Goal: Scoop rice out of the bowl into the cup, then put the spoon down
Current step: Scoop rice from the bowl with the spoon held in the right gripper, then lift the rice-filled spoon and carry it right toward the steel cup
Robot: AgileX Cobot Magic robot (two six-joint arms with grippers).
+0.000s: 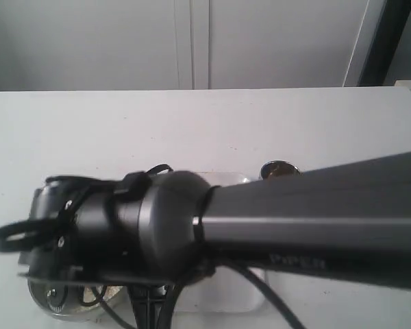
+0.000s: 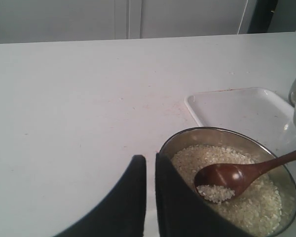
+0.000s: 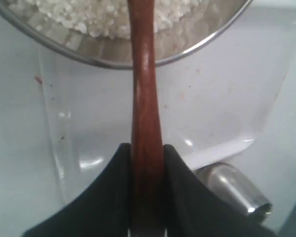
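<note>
Grip: my right tool clamps the dark reddish-brown wooden spoon; left tool closed, empty.
Spoon: tip in white rice grains, wide steel bowl.
Risk: tilt while lifting spills grains.

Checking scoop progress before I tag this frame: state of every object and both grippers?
rice: heaped in the bowl, a few grains in the spoon.
bowl: upright, largely full.
spoon: clamped by its handle, oval end on the rice.
cup: upright, contents hidden.
tray: lying flat beside the bowl.
right gripper: shut on the spoon.
left gripper: nearly shut, holding nothing.
</note>
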